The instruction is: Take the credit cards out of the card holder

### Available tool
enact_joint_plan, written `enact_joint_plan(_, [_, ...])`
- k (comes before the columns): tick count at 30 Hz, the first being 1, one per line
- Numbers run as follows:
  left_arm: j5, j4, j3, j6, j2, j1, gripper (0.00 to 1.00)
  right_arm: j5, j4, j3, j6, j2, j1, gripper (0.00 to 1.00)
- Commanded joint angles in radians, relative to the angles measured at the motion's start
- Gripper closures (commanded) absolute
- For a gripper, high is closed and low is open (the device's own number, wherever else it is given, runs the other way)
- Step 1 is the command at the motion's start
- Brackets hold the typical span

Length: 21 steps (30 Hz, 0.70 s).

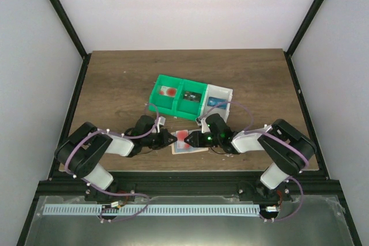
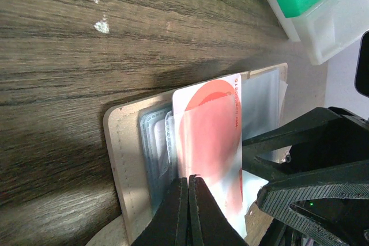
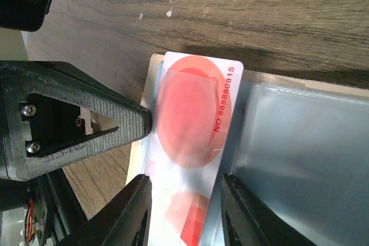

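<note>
The card holder [image 1: 189, 142] lies open on the table between my two grippers. Its tan edge [image 2: 118, 159] and pale blue panels [image 3: 300, 159] show in the wrist views. A white card with red circles [image 3: 196, 113] sticks partly out of a clear pocket; it also shows in the left wrist view [image 2: 210, 136]. My left gripper [image 2: 189, 181] is shut, and its tips rest on the pockets at the card's edge. My right gripper [image 3: 183, 200] is open and straddles the card, one finger [image 3: 135, 211] along each long edge. I cannot tell if they touch it.
Two joined green bins [image 1: 176, 97] and a white bin [image 1: 219, 101] stand just behind the card holder, each with small items inside. The white bin's corner [image 2: 323, 33] shows in the left wrist view. The table's front edge is close in front of both grippers.
</note>
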Motion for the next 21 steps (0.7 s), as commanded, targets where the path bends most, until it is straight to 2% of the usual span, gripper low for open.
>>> enact_joint_plan(1, [-0.023, -0.040, -0.027, 0.017, 0.001, -0.005, 1.00, 0.039, -0.054, 0.027, 0.003, 0.008, -0.008, 0.64])
enact_joint_plan(15, [-0.028, -0.037, -0.035, 0.016, -0.002, -0.006, 1.00, -0.034, 0.035, 0.015, 0.038, 0.045, -0.008, 0.69])
enact_joint_plan(21, [-0.028, -0.036, -0.038, 0.016, 0.002, -0.007, 1.00, -0.030, 0.050, 0.005, 0.044, 0.049, -0.008, 0.75])
